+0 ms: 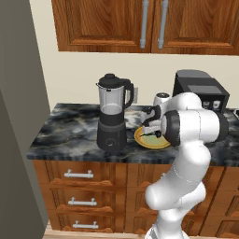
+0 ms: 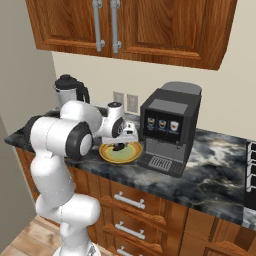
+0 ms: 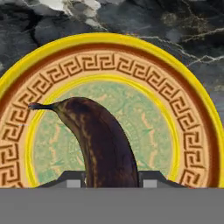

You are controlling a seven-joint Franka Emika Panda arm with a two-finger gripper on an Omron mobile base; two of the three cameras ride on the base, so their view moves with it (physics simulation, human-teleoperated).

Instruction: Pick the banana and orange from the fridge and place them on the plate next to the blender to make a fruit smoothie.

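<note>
The gripper (image 3: 111, 181) hangs just above the plate (image 3: 192, 127), its two dark fingertips (image 3: 72, 179) set narrowly on either side of the banana (image 3: 103, 144) — closed on the fruit. In the hand view the banana is mostly dark brown, its thin stem pointing off toward the plate's left side, and its curved body lies over the pale green patterned centre. A brown band with a key pattern rings that centre, and a bright yellow rim runs outside it. Whether the banana touches the plate's surface I cannot tell.

From the left base view the plate (image 1: 142, 138) lies on the dark marbled counter (image 1: 65, 130), just beside the blender (image 1: 112, 112), which stands upright to its left with its black lid on and its handle turned toward the plate. The white arm (image 1: 186, 140) bends over the counter edge and covers much of the plate, with the gripper (image 1: 153, 132) low over it.

From the right base view the plate (image 2: 131, 155) lies between the blender (image 2: 70, 90) and the black coffee machine (image 2: 167, 130) — nearly touching the machine's drip tray. The gripper (image 2: 119, 146) points down over the dish, a dark shape beneath it. Wooden cabinets (image 2: 150, 30) hang above the counter, and drawers (image 2: 130, 200) with pale handles run below it.
</note>
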